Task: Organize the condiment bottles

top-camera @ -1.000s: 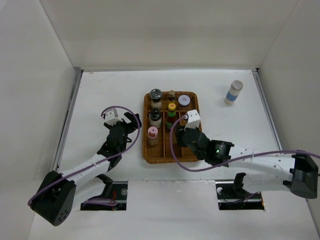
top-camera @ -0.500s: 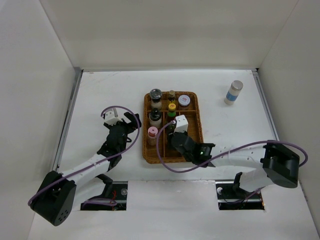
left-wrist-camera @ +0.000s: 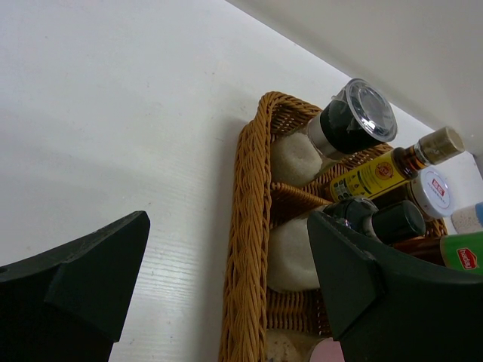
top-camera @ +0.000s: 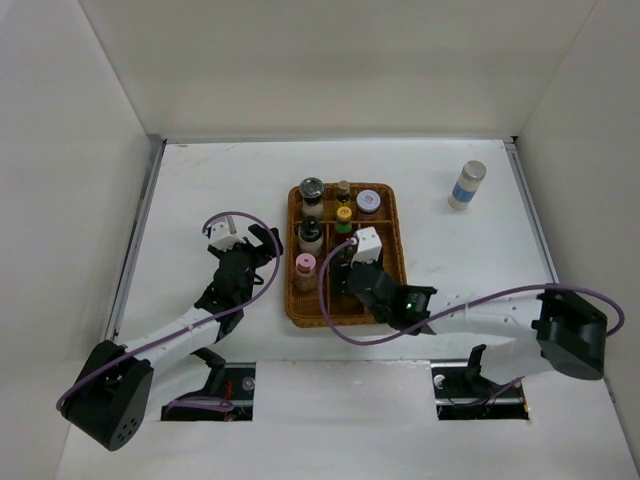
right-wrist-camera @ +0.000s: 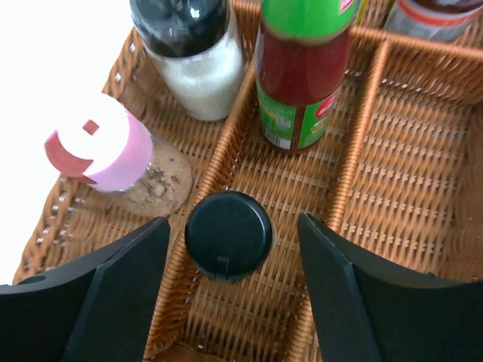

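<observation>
**Both grippers spread; seven bottles in the tray, one out on the table**

The left gripper (top-camera: 270, 246) hangs over the table (top-camera: 200, 180) just left of the wicker tray (top-camera: 293, 305). Its fingers are spread wide with nothing between them.

All the bottles in the tray stand upright.
- **Left column, back to front:** silver-capped bottle (top-camera: 311, 188), black-capped shaker (top-camera: 311, 230) with white grains, pink-capped jar (top-camera: 305, 265).
- **Middle column, back to front:** tan-capped bottle (top-camera: 343, 187), yellow-capped red sauce bottle (right-wrist-camera: 302, 68), black-capped bottle (right-wrist-camera: 229, 235) at the near end.
- **Right column:** pale-lidded jar (top-camera: 368, 201) at the back.

The right gripper (right-wrist-camera: 232, 221) sits over the near end of the middle column, pointing down. Its fingers are spread to either side of the black-capped bottle. In the wrist view wicker shows in the gap on both sides of the cap, so it looks like there is no contact. The bottle's body is hidden under its own cap, so touch lower down can't be ruled out. The pink-capped jar is just outside the gripper's left finger, one compartment over.

The blue-labelled white bottle (top-camera: 466, 185) stands upright on the table, well right of the tray and near the back right corner, apart from both arms.
</observation>
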Robot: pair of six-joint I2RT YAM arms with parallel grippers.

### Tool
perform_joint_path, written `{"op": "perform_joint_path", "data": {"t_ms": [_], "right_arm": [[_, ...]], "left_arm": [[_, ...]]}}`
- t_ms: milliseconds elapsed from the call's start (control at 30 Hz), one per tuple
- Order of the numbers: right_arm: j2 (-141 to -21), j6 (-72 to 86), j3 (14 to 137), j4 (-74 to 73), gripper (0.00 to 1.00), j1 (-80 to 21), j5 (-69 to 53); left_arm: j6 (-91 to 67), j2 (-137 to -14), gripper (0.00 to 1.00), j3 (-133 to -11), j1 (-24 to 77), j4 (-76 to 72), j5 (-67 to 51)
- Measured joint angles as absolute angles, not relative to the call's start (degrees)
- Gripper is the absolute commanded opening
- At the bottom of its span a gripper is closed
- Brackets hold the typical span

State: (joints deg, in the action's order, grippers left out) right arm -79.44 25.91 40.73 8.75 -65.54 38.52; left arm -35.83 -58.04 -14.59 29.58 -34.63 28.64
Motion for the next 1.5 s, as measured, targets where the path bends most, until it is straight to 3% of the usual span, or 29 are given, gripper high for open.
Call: {"op": "perform_joint_path", "data": {"t_ms": [267,367,433,500,567,600,800,1267,1433,1500], "right_arm": [[-61.45,24.93,39.77,6.15,0.8,-60.53,38.04],[-56.49,24.18,38.89,6.9,0.54,-51.11,37.91],[-57.04,24.1,39.05,7.49,0.46,-42.48,38.06],[-60.93,23.81,41.17,6.72,0.52,-33.47,38.57],[-68.16,22.52,46.5,4.73,0.73,-25.67,39.07],[-72.31,21.74,49.8,4.03,0.78,-22.46,39.22],[-88.33,17.78,62.7,1.89,0.95,-10.96,40.27],[-102.85,13.23,79.13,-2.87,0.96,-3.75,31.53],[-105.38,13.47,79.66,-3.73,0.93,-3.03,30.39],[-105.51,13.91,79.11,-4.05,0.86,-2.85,30.09]], "left_arm": [[-35.83,-58.04,0.87,-14.59,29.58,-34.63,28.62],[-35.94,-58.04,0.87,-14.59,29.63,-34.63,28.62],[-36.07,-58.04,0.87,-14.59,29.65,-34.63,28.58],[-36.25,-58.04,0.87,-14.59,29.69,-34.63,28.36],[-36.38,-58.04,0.87,-14.59,29.76,-34.63,28.16],[-36.45,-58.04,0.87,-14.59,29.76,-34.65,28.1],[-36.49,-57.98,0.87,-14.57,29.95,-34.65,27.68],[-36.49,-59.59,0.87,-14.57,30.13,-34.98,27.31],[-36.49,-59.68,0.87,-14.57,30.09,-35.0,27.31],[-36.49,-59.75,0.87,-14.57,30.02,-35.05,27.29]]}}
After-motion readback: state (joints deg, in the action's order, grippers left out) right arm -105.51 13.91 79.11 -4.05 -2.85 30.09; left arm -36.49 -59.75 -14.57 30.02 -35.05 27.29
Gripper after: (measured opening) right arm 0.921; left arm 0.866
